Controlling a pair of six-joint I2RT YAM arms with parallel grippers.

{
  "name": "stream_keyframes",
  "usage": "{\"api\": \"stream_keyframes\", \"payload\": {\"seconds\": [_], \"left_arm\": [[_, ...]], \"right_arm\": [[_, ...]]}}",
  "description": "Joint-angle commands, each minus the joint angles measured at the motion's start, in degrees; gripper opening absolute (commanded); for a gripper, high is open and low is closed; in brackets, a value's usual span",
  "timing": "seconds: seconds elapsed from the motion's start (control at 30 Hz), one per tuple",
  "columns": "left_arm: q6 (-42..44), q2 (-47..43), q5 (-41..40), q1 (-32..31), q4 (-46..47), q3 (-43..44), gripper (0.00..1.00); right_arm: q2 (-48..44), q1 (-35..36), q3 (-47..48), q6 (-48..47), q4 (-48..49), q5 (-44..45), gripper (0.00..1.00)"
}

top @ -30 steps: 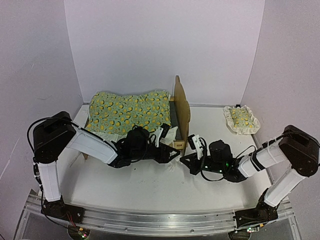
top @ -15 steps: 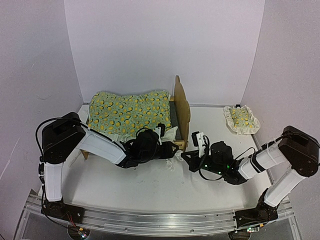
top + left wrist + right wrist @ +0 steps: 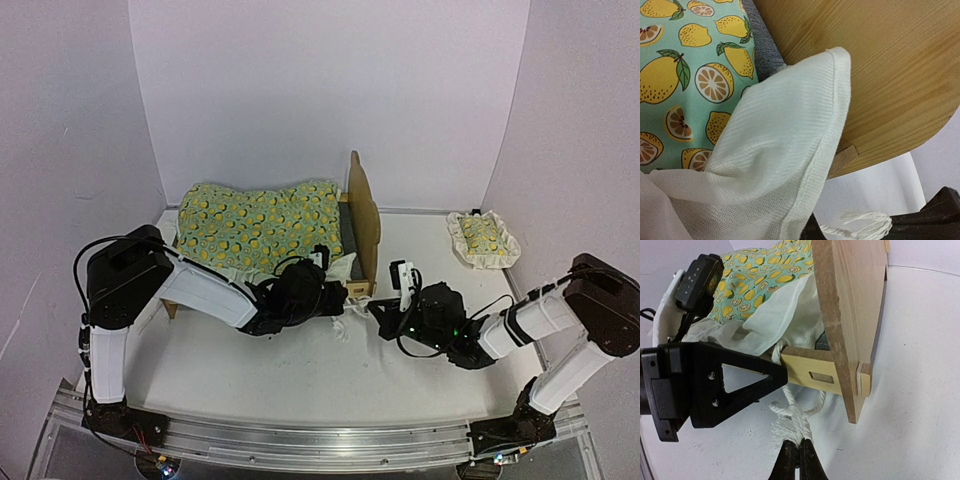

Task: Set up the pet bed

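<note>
The pet bed point(image 3: 362, 210) stands at the back left of the table point(image 3: 300, 375), under a lemon blanket point(image 3: 255, 222); from above, the left gripper point(image 3: 336, 298) hides its near corner, closed, its grasp unclear behind white ruffle; the right wrist view shows the right gripper point(image 3: 799, 442) clenched on a white cord point(image 3: 790, 422).

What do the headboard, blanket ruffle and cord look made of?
The headboard: bare light wood, likely plywood; straight grain, matte. The blanket has a ruffle of thin white woven fabric, ribbed, with a stitched hem, probably cotton. The cord: twisted white rope, frayed fibres, likely cotton.
</note>
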Motion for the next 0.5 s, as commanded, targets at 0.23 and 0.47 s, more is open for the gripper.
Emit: {"api": "stream_keyframes", "payload": {"seconds": [0.23,0.47], "left_arm": [[5.9,-5.1,5.9,0.3,2.0,-1.0,0.0],[8.2,-8.4,9.7,0.4,3.4,-4.9,0.0]], "right_arm": [[10.1,0.3,9.6,-8.2,6.1,2.0,0.0],[13.6,0.3,12.2,-10.6,6.6,3.8,0.0]]}}
